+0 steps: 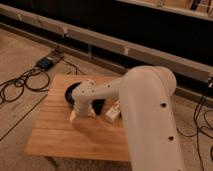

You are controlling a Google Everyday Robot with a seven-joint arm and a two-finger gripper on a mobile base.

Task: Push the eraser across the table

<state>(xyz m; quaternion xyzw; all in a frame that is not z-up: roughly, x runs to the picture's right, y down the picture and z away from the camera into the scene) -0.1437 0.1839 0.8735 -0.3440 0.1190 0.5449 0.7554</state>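
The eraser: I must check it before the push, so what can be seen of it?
The small flat black rectangular eraser lies on the light wooden plank table, near the middle. It looks matte. The robot's gripper stands at its left, hiding that edge; a white carton sits close on its right, a black bowl further left. Whether anything touches it cannot be told.

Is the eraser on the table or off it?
On it: the eraser lies on the table between the gripper, beside the black bowl, and the white carton; the arm hides part.
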